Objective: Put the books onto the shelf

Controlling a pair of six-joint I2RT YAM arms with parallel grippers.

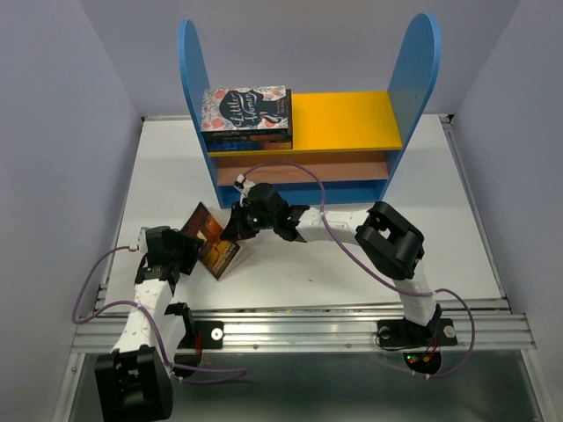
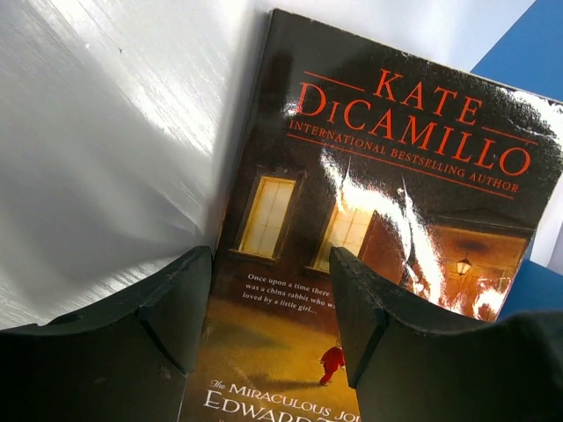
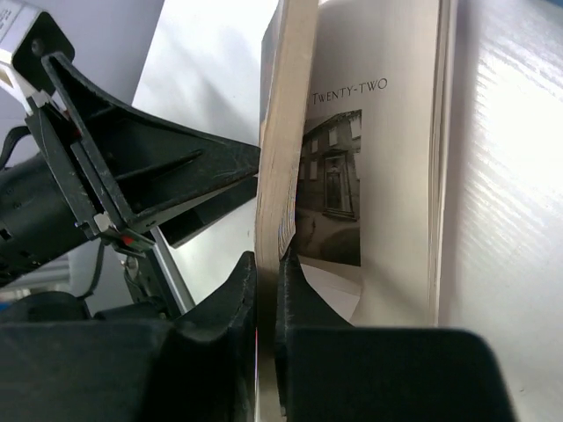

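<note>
- Dark glossy paperback book (image 1: 214, 239) stands between the arms; right fingers (image 3: 237, 290), nearer the blue-sided wooden shelf (image 1: 347, 119), clench its leaves.
- Left fingers (image 2: 176, 299) released, facing its cover.

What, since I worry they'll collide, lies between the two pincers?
The dark Kate DiCamillo book, in the top view; the right pincer is shut on its pages.

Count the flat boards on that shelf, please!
3: the yellow top board, carrying a stack of books at its left end; the brown middle board below it; the blue base at the bottom. None seems hidden.
</note>
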